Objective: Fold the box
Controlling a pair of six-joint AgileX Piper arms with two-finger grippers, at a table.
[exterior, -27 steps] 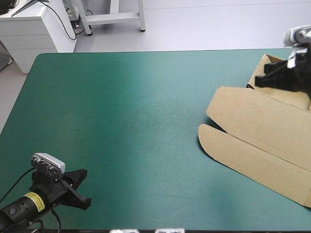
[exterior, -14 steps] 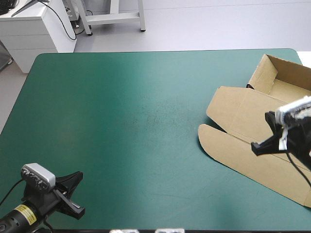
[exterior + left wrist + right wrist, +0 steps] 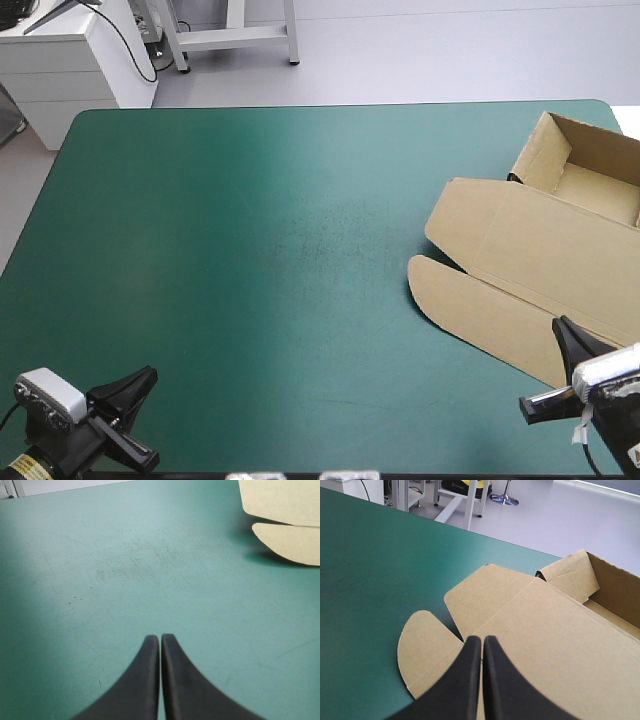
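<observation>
High view: brown box [image 3: 540,270] on the right of the teal-green worktop [image 3: 250,250]; tray at the far right corner, lid flat.
Left wrist view: left end effector [image 3: 160,637] closed, empty; box well ahead.
Right wrist view: right end effector [image 3: 482,639] closed, empty, over the lid.

The high view looks down and forward over the whole table [image 3: 250,200], the wrist cameras sit low behind the left gripper [image 3: 160,638] and right gripper [image 3: 482,639] — the right close over the box [image 3: 545,625] — and all three share its rounded flap [image 3: 290,542].
</observation>
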